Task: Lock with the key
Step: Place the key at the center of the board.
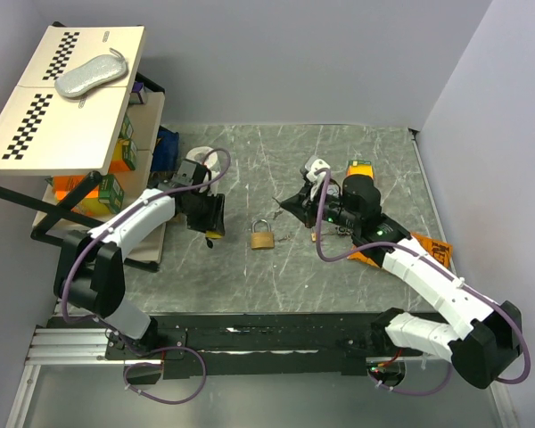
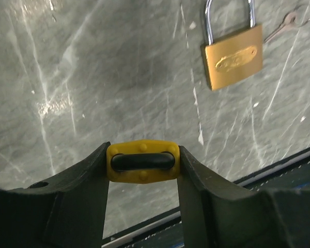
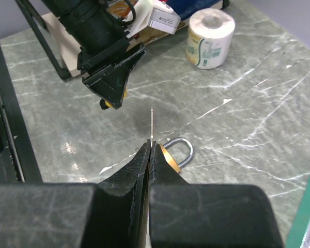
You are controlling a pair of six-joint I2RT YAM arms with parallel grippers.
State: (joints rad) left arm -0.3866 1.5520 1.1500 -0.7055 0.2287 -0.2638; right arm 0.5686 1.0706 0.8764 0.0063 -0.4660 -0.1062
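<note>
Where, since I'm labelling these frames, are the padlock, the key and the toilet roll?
padlock (image 2: pixel 233 58), left wrist view, brass body
key (image 2: pixel 288 21), left wrist view, head
toilet roll (image 3: pixel 206 49), right wrist view, wrapped side

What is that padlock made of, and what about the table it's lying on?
The padlock has a body that looks like brass: golden yellow, softly shiny, with a stamped oval on its face. Its shackle looks like steel, silvery and mirror-bright. The table looks like grey-green marble with white veins and a glossy sheen, though it could be a printed covering.
</note>
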